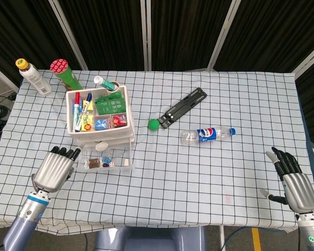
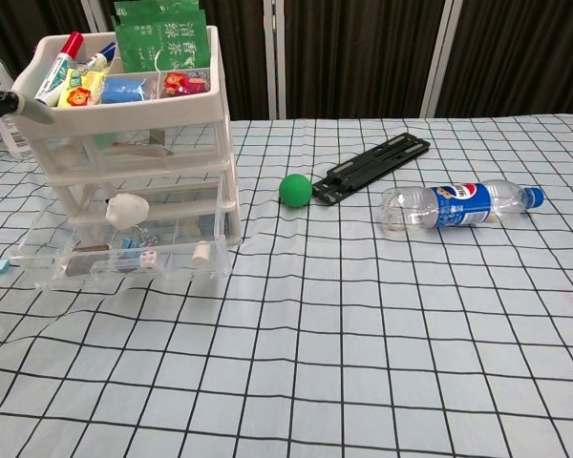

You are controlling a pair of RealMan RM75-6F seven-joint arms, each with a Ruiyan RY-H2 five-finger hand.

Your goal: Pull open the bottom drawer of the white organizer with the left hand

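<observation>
Now | bottom drawer (image 2: 124,258) pulled out, clear, small bits inside | left hand (image 1: 53,169) fingers apart, holding nothing

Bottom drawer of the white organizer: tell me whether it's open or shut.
Open. The clear bottom drawer sticks out in front of the white organizer, its small contents exposed; the left hand is beside it, holding nothing.
</observation>
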